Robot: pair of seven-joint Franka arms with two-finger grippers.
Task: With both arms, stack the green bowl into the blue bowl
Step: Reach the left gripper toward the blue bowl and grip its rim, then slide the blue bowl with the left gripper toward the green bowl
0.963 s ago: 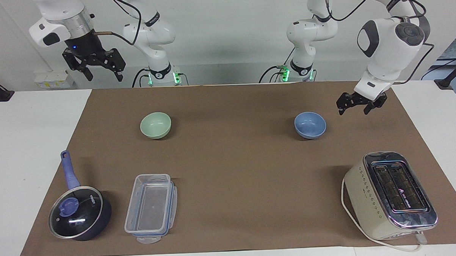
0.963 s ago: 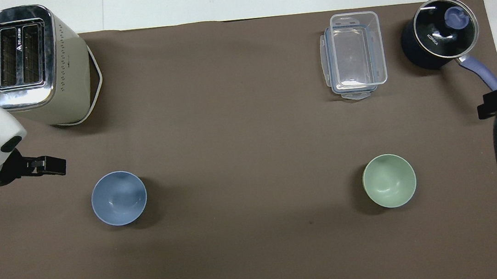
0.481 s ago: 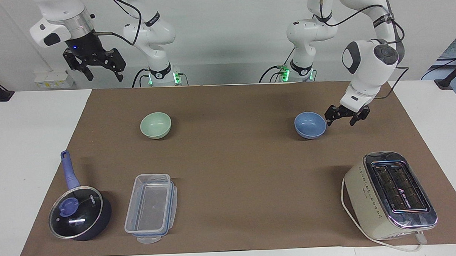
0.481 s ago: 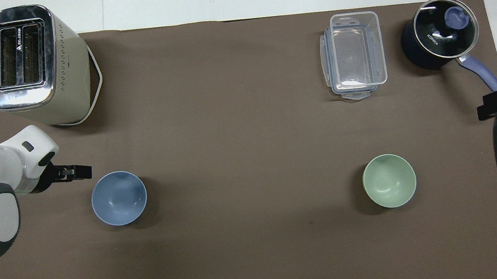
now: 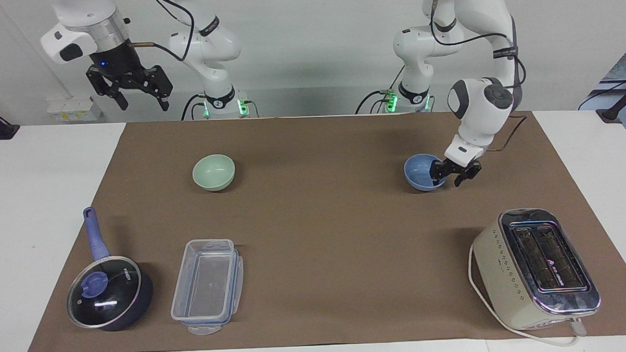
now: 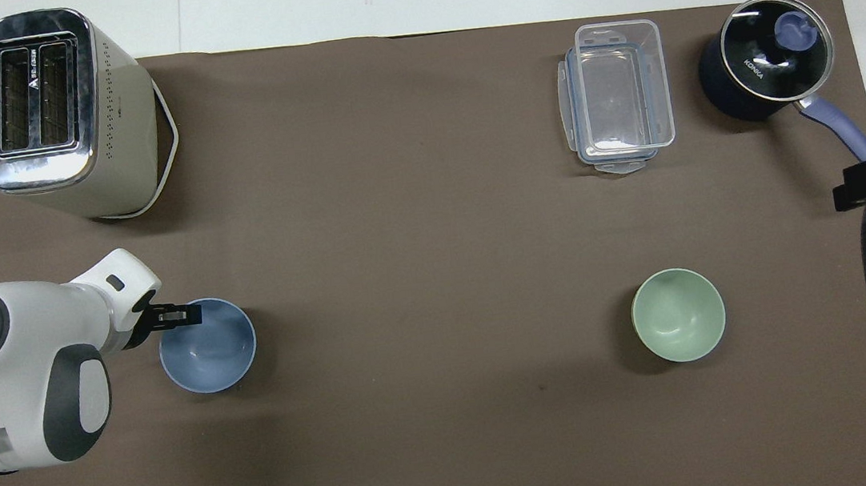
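The blue bowl point(image 5: 419, 173) sits upright on the brown mat toward the left arm's end; it also shows in the overhead view point(image 6: 211, 351). My left gripper point(image 5: 448, 175) is low at the bowl's rim, on the side toward the left arm's end, open, with one finger inside the rim and one outside. In the overhead view my left gripper point(image 6: 179, 314) overlaps that rim. The green bowl point(image 5: 214, 172) sits upright toward the right arm's end, also seen from overhead point(image 6: 679, 314). My right gripper point(image 5: 136, 96) waits open and empty, high above the table's right-arm end.
A cream toaster point(image 5: 535, 267) stands farther from the robots than the blue bowl. A clear plastic container point(image 5: 207, 286) and a dark lidded pan with a blue handle point(image 5: 109, 292) lie farther from the robots than the green bowl.
My left gripper has come down and moved toward the table's middle until it reached the blue bowl's rim. The right arm and both bowls have not moved.
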